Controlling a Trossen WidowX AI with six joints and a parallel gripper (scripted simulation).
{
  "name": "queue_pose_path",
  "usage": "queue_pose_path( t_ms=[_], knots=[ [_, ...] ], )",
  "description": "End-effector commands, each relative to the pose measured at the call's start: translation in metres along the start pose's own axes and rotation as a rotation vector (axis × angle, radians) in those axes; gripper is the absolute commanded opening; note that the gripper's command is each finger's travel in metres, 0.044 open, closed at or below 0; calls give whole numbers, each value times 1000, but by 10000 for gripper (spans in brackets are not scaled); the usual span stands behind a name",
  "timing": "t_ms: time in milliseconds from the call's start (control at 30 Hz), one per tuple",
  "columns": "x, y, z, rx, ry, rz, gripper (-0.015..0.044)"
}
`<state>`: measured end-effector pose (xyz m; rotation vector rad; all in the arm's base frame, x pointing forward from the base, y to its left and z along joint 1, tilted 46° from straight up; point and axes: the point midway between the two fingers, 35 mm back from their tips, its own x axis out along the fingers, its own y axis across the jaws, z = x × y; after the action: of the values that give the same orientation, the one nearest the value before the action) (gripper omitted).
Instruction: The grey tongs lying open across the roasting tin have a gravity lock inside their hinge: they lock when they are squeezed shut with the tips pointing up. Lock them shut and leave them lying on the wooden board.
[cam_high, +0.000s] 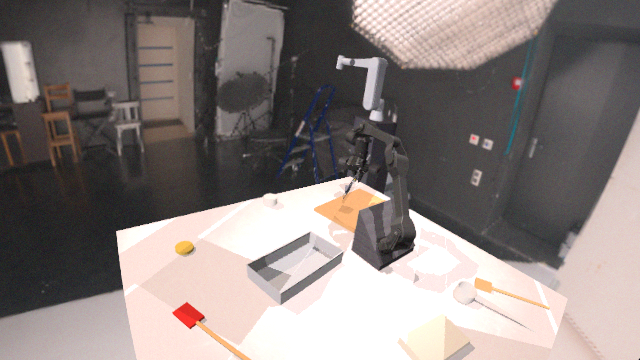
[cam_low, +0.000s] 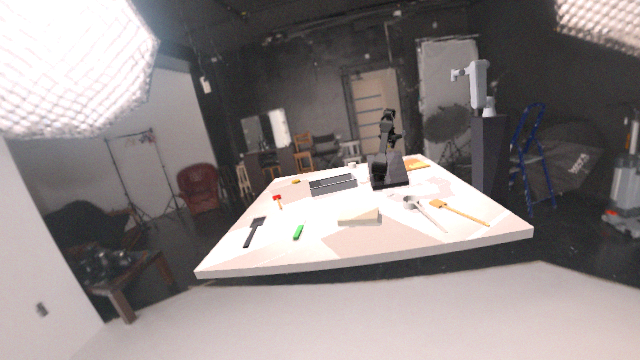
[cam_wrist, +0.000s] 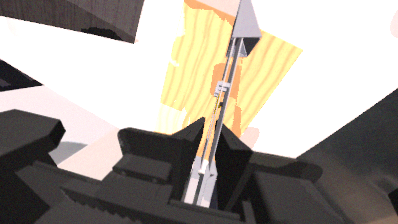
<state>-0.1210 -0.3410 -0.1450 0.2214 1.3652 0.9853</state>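
Observation:
My gripper (cam_high: 358, 171) (cam_wrist: 210, 122) is shut on the grey tongs (cam_high: 348, 188) (cam_wrist: 229, 82) and holds them above the wooden board (cam_high: 330, 210) (cam_low: 417, 164) (cam_wrist: 197, 55). In the top view the tongs slant steeply down from the fingers, their far end low over the board. In the wrist view their two arms run close together, nearly parallel, toward a wedge-shaped grey end; whether the lock holds cannot be seen. The arm hides the tongs in the exterior view. The roasting tin (cam_high: 312, 278) (cam_low: 332, 186) has no tongs across it.
A white cup (cam_high: 270, 200) stands near the back edge, a yellow disc (cam_high: 184, 247) at the left. A red-headed spatula (cam_high: 188, 315), a cream block (cam_high: 436, 340), a ladle (cam_high: 465, 292) and an orange brush (cam_high: 483, 285) lie farther off. The arm's dark base stands to the right of the tin.

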Motion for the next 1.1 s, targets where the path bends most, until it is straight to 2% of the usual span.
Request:
queue_pose_path(
  t_ms=[0,1067],
  knots=[
    [0,-1,-1,-11,19,1,-150],
    [14,-35,-8,-74,567,-9,-150]
  ],
)
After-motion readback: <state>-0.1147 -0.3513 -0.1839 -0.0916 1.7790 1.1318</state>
